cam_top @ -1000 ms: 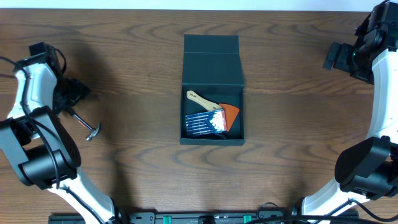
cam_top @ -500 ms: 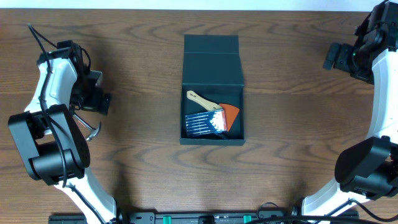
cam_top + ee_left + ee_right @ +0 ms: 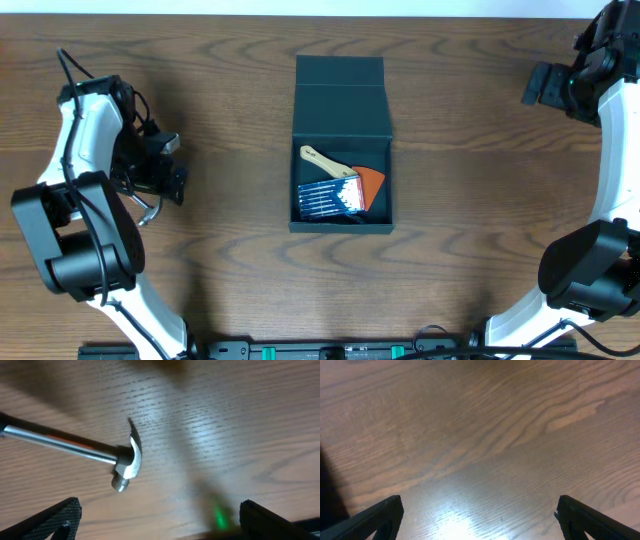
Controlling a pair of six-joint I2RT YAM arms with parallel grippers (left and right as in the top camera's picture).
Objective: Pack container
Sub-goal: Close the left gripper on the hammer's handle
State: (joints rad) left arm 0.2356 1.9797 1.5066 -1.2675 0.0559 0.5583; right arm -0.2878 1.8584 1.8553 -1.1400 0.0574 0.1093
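The dark teal-black square box [image 3: 340, 112], flap lid open, sits in the middle of our brown wooden table [image 3: 480, 250], far from both grippers. Our left gripper [image 3: 160, 522] spreads its fingers wide by a small silver metal hammer [image 3: 125, 462]. Our right gripper [image 3: 480, 517] is spread wide too, holding nothing.

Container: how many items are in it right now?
2. A wooden-handled brush lies diagonally in the container; a blue packet lies beside it, nearer the front wall. Smaller items beneath could be hidden.
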